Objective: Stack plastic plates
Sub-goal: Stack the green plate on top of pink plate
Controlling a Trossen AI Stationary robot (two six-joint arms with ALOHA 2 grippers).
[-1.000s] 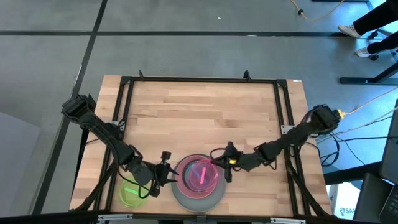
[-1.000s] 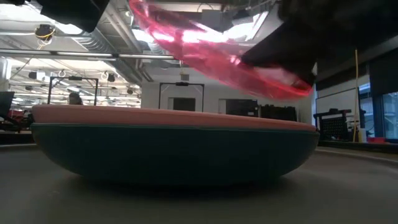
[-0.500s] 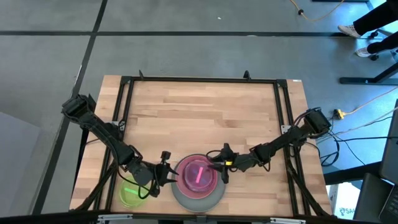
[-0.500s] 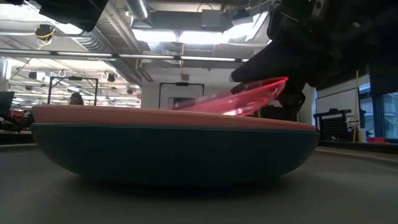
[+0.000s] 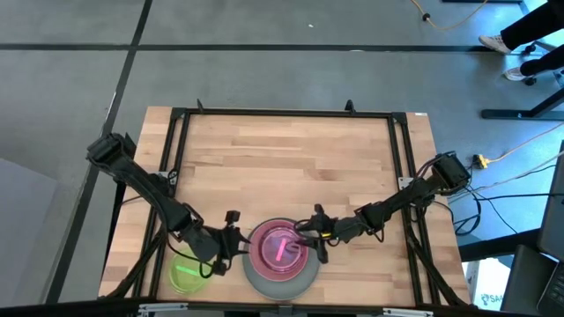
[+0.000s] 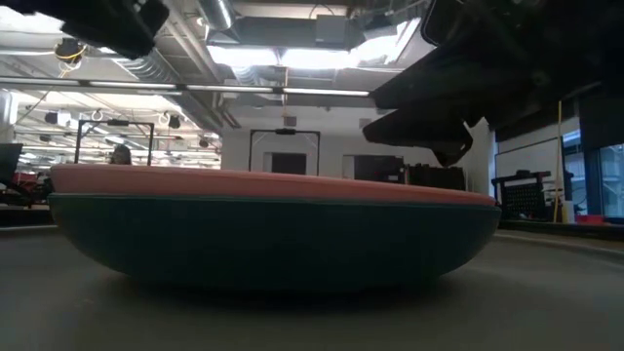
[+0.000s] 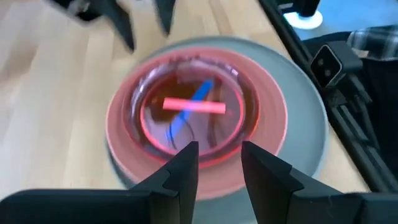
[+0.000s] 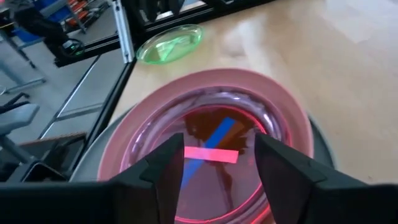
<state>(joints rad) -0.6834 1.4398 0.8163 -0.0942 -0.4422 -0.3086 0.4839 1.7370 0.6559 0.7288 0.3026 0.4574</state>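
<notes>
The plates stand stacked near the table's front edge. A large grey plate (image 5: 264,280) is at the bottom, a pale pink plate (image 8: 283,102) lies in it, and a small translucent hot-pink plate (image 8: 214,127) lies in that. The low view shows a dark teal wall (image 6: 273,239) under the pink rim (image 6: 273,182). A lime-green plate (image 5: 186,276) lies flat on the table left of the stack. My right gripper (image 8: 221,167) is open over the stack's right rim, clear of it (image 6: 429,127). My left gripper (image 7: 217,165) is open at the stack's left side, with nothing between its fingers.
A black metal frame (image 5: 282,113) runs round the wooden tabletop. The far half of the tabletop (image 5: 282,158) is bare wood. A person's legs (image 5: 520,40) show on the floor beyond the table's far right corner.
My right gripper has come down with the hot-pink plate, which hung tilted above the stack, and has set it into the pale pink plate. It has then opened and let go. The hot-pink plate now lies flat inside the stack, below the pink rim.
</notes>
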